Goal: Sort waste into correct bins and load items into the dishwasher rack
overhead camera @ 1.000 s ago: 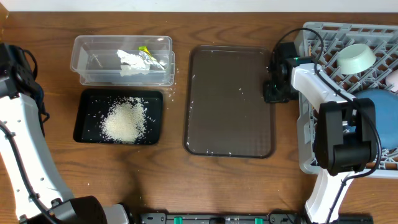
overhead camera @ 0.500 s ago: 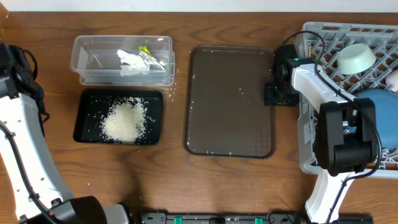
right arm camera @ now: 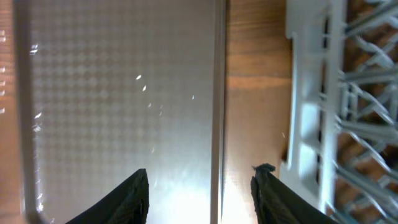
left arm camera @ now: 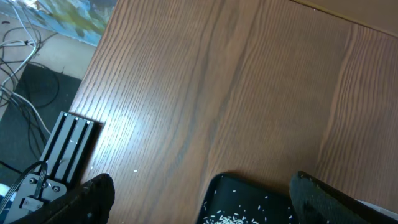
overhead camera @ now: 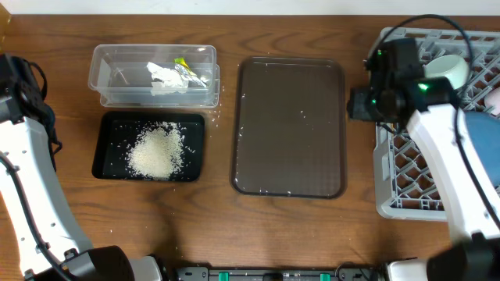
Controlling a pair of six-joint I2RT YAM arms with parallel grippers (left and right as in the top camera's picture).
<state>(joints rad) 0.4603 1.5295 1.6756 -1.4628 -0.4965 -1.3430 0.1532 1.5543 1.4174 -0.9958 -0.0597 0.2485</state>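
Overhead, the dishwasher rack (overhead camera: 387,204) sat at the table's (overhead camera: 359,183) right edge, with the mint green bowl (overhead camera: 445,72) in its far part. The right pincer (right arm camera: 199,193) hung over the narrow bare strip between the rack and the brown serving tray (overhead camera: 289,133), fingers apart and empty. Rice (overhead camera: 156,150) lay in the black tray (overhead camera: 101,152), and crumpled paper (overhead camera: 162,76) in the clear tub (overhead camera: 105,62). The left pincer (left arm camera: 199,199) gaped wide over open table by the black tray's corner.

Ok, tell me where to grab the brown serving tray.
Pinch the brown serving tray by the raised lip of its right long edge, right gripper coming from the dishwasher rack side. It lies flat, so probably only the lip gives a hold.
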